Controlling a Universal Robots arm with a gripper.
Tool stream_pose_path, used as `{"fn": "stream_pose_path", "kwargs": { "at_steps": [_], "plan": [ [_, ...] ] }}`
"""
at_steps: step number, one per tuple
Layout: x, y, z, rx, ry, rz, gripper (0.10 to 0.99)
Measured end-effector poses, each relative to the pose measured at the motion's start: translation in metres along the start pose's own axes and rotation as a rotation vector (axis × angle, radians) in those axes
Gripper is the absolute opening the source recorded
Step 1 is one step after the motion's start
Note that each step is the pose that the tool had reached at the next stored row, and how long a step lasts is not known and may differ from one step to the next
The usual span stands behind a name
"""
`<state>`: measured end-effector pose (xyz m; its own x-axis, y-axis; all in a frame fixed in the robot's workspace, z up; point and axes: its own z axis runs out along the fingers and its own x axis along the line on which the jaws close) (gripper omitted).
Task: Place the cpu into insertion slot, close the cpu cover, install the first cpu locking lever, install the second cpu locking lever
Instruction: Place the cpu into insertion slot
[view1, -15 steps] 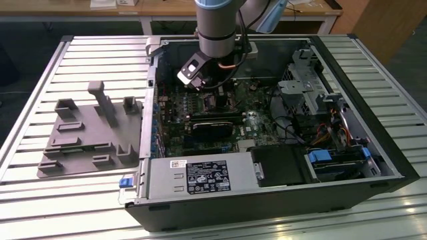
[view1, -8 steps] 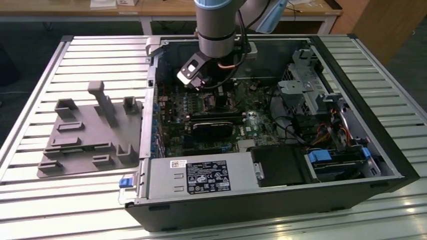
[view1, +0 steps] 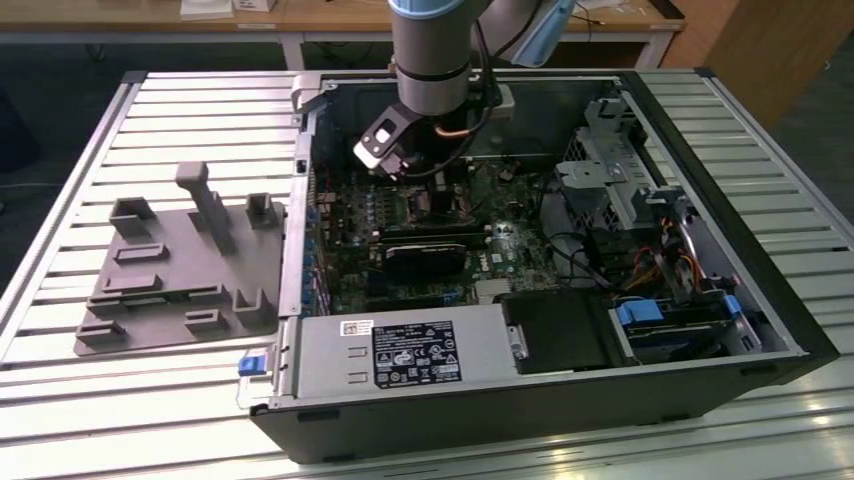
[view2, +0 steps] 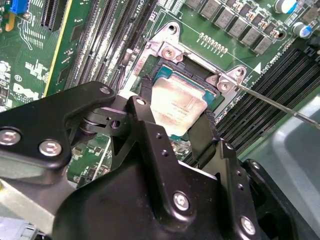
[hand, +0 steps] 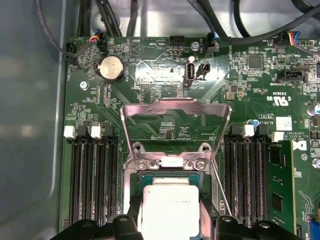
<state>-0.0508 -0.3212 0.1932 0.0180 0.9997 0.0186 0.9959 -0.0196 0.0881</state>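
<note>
In the exterior view the arm (view1: 434, 40) reaches down from twelve o'clock into an open computer case (view1: 534, 420) lying on a slatted table (view1: 160, 100); a grey moulded fixture (view1: 174, 280) lies on the slats at nine o'clock from the case. In the second wrist view the gripper (view2: 175, 111) straddles the cpu (view2: 177, 100); its two black fingers (view2: 144, 117) sit against opposite edges of the chip, and the jaws appear clamped on it. The cpu lies flat, silver top up, inside the frame of the insertion slot (view2: 187, 74), with a teal strip of its base showing along one edge; whether it is fully seated cannot be told. In the first wrist view the cpu cover (hand: 175, 106) stands raised on its hinge just beyond the slot, with the green motherboard (hand: 150, 70) visible through its window; a thin locking lever (hand: 220, 187) slants up beside the slot, unlatched; rows of long black memory slots (hand: 90, 175) flank the socket on both sides.
</note>
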Motion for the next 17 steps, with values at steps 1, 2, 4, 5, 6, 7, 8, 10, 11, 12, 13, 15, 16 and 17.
{"fn": "stream_pose_path", "kwargs": {
  "at_steps": [1, 2, 4, 5, 6, 7, 8, 10, 11, 12, 13, 15, 16, 17],
  "plan": [
    [0.0, 0.0, 0.0, 0.0, -0.0006, 0.006, 0.537],
    [-0.0001, 0.0, 0.0, 0.0, -0.0008, 0.008, 0.537],
    [-0.0001, -0.0001, 0.0002, 0.0, -0.0009, 0.01, 0.537],
    [-0.0001, -0.0001, 0.0003, 0.0, -0.001, 0.011, 0.537],
    [-0.0001, -0.0001, 0.0004, 0.0, -0.0012, 0.011, 0.537],
    [-0.0001, -0.0001, 0.0004, 0.0, -0.0011, 0.012, 0.537],
    [0.0, -0.0001, 0.0004, 0.0, -0.0011, 0.012, 0.537],
    [-0.0001, -0.0001, 0.0004, 0.0, -0.0011, 0.012, 0.537],
    [-0.0001, -0.0001, 0.0004, 0.0, -0.0011, 0.012, 0.537],
    [0.0, -0.0001, 0.0004, 0.0, -0.0011, 0.012, 0.537],
    [-0.0001, -0.0001, 0.0004, 0.0, -0.0011, 0.012, 0.537],
    [0.0, -0.0001, 0.0005, 0.0, -0.001, 0.012, 0.537],
    [0.0, -0.0001, 0.0005, 0.0, -0.0011, 0.012, 0.549],
    [0.0, -0.0001, 0.0005, 0.0, -0.0011, 0.013, 0.549]
  ]
}}
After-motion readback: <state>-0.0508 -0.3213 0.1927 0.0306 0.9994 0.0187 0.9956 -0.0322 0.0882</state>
